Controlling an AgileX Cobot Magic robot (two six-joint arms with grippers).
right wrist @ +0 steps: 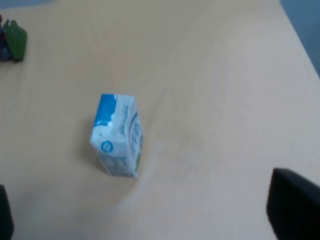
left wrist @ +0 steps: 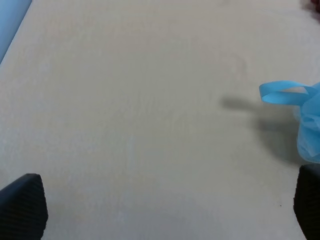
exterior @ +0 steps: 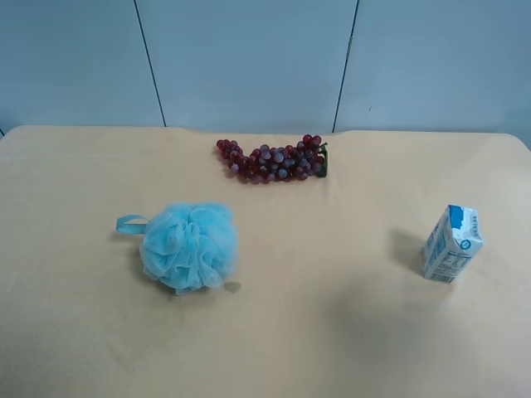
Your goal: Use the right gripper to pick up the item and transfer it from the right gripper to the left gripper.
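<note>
So, I'm at the very start of this one: the pick-up step, nothing grabbed yet. My right gripper (right wrist: pixel 147 207) is spread wide and empty; in its wrist view only the two dark fingertips show at the edges of the frame. The item (right wrist: pixel 117 136) stands upright on the table (exterior: pixel 332 332) out ahead of them, a bit off toward one finger instead of centred. From the high camera the carton sits near the view's right edge, well apart from the blue bath sponge (exterior: pixel 189 246) and the grapes (exterior: pixel 274 162), so I'd say nothing crowds the approach. My left gripper (left wrist: pixel 165 200) is spread just as wide, holding nothing, hovering near the sponge's ribbon loop. Next move, as I see it: line the right fingers up so the carton sits between them, come down, and close across its flat sides below the flat top. It looks light and tall, so a nudge from one finger could tip it.
</note>
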